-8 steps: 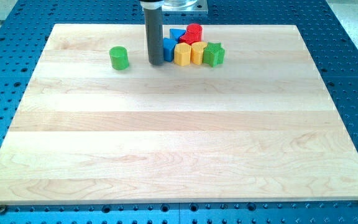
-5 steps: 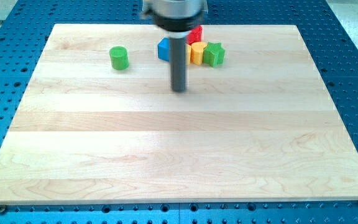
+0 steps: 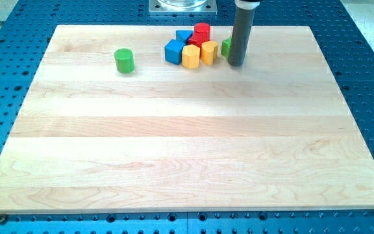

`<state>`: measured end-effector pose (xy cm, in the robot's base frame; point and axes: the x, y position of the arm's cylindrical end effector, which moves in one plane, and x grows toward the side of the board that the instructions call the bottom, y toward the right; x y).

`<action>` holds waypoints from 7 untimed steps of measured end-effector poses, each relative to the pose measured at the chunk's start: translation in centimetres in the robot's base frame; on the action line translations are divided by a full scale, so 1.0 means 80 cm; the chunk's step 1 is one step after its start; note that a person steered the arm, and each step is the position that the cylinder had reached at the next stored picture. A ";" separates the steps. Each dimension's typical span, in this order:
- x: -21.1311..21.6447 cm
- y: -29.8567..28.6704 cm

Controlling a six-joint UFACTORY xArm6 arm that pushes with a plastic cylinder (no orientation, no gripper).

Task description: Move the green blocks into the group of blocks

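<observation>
A green cylinder (image 3: 124, 60) stands alone at the view's upper left of the wooden board (image 3: 187, 162). A group of blocks sits at the top centre: a blue cube (image 3: 173, 51), a blue triangular block (image 3: 184, 36), a red cylinder (image 3: 202, 30), a red block (image 3: 195, 40) between them, and two yellow blocks (image 3: 191, 57) (image 3: 208, 52). A green star-shaped block (image 3: 226, 47) lies at the group's right edge, mostly hidden behind the rod. My tip (image 3: 236, 64) rests on the board just right of the group, in front of the green star.
A metal mount plate (image 3: 183, 6) sits beyond the board's top edge. The board lies on a blue perforated table (image 3: 369, 78).
The rod moved from the group's left side, down to the board's middle, then up to the group's right side. It now covers most of the green star block. The green star block has shifted back and a little right.
</observation>
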<state>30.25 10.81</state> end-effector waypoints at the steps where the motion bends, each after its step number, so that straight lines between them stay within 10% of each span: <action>1: 0.009 0.027; 3: -0.027 -0.010; 5: 0.143 -0.110; 7: 0.012 -0.369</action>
<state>31.23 -18.67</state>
